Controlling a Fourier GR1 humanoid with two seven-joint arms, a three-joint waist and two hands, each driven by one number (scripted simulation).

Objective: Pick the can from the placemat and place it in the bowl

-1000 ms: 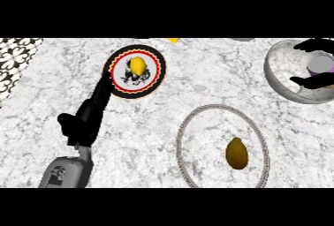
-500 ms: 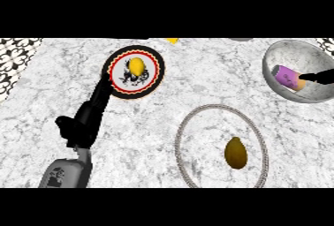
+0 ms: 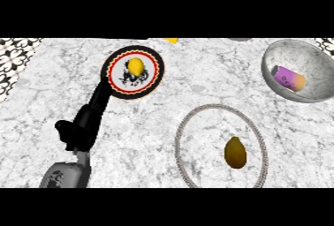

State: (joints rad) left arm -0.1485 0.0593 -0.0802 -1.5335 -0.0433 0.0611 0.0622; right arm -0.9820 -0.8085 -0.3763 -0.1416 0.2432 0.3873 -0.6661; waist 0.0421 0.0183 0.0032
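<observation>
A purple can [image 3: 289, 78] with a yellow end lies on its side inside the grey bowl [image 3: 314, 56] at the upper right. The round grey-rimmed placemat [image 3: 207, 137] sits at the lower middle and bears only a brown oval object [image 3: 235, 152]. My left hand [image 3: 79, 129] shows at the left, open, with straight fingers [image 3: 100, 98] stretched up to the rim of a red-and-black plate [image 3: 154, 66]. It holds nothing. My right hand does not appear in the head view.
The plate carries a yellow fruit [image 3: 135, 65] on a dark pattern. A yellow item [image 3: 171, 40] and a grey one [image 3: 240, 39] peek in at the far edge. Black-and-white patterned tiling [image 3: 13, 62] borders the counter at the left.
My right hand, which was over the bowl with the can, has let go and left the view to the right. The can now lies in the bowl. The left hand has not moved.
</observation>
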